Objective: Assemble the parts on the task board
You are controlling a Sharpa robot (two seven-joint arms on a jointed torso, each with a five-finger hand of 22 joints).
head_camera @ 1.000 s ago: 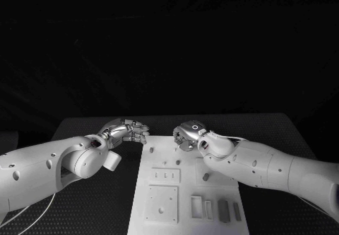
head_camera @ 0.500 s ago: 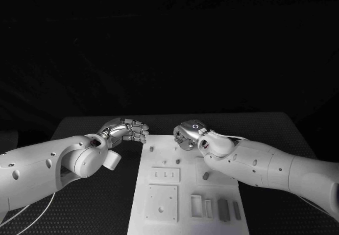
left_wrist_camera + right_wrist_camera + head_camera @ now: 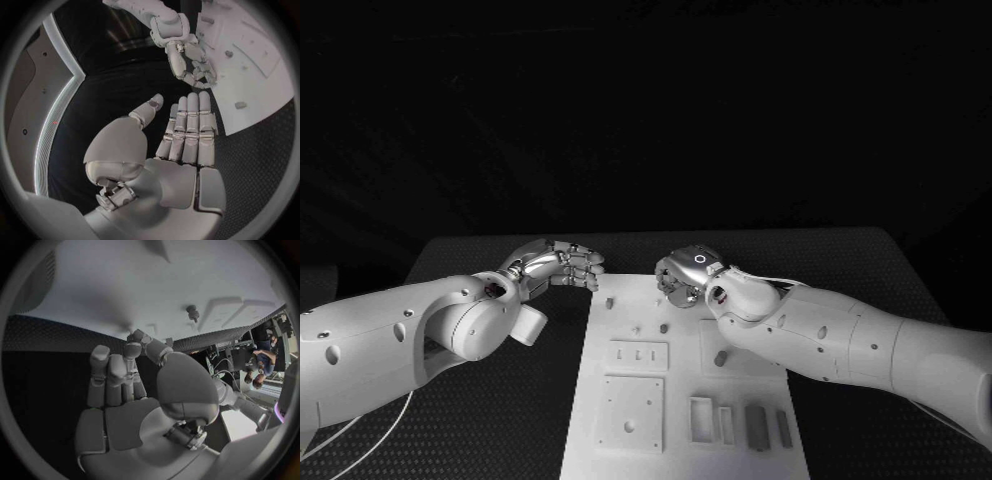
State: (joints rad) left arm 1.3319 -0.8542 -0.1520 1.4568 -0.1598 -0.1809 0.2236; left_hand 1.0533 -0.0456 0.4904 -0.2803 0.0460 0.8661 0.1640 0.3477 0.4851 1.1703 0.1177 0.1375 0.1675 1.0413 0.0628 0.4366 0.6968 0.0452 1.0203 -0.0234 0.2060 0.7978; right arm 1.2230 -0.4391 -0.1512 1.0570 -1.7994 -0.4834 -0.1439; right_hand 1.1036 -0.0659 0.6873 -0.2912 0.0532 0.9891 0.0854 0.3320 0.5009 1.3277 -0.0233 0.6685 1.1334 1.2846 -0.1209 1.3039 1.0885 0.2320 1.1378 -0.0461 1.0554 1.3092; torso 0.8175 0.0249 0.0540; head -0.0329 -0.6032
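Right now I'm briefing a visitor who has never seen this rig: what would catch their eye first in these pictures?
First, the two silver hands meeting at the far end of the white task board: the left hand just off its far left corner, the right hand over its far edge. Neither visibly holds anything; the left hand's fingers lie straight and together. Next, small grey parts standing on the board nearer the robot.

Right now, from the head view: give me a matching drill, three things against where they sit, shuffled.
Things:
1. left hand
2. right hand
3. row of rectangular slots

Places:
A. middle of the task board
B. over the board's far end
C. over the table, just off the board's far left corner

Pairs: 1-C, 2-B, 3-A
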